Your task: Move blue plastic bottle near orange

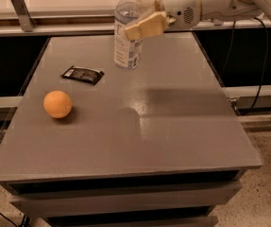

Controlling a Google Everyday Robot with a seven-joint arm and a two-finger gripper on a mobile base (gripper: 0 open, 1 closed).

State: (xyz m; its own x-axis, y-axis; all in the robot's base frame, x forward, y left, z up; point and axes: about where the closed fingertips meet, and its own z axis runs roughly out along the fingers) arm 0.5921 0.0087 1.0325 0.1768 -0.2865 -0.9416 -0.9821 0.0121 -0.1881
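On the near left of the grey table (182, 141) you have one orange (57, 104), sitting alone on the bare top with its shadow just to its right. Behind it, a little to the right and apart from it, lies one flat black wrapper (82, 74).

Farther back, near the table's far edge and about midway across, is the one blue plastic bottle (127, 41). It is upright, with its label facing you and its cap cut off by the top of the view. It is well apart from the orange, with the wrapper lying roughly between the two.

Your one gripper (139, 14) reaches in from the right and its two tan fingers (147, 26) are clamped on the bottle's upper body, one in front and one behind. The bottle's base is well above the tabletop.

Behind the gripper, the white arm (206, 1) runs off to the upper right. Two black cables (265, 56) hang beyond the table's right side.
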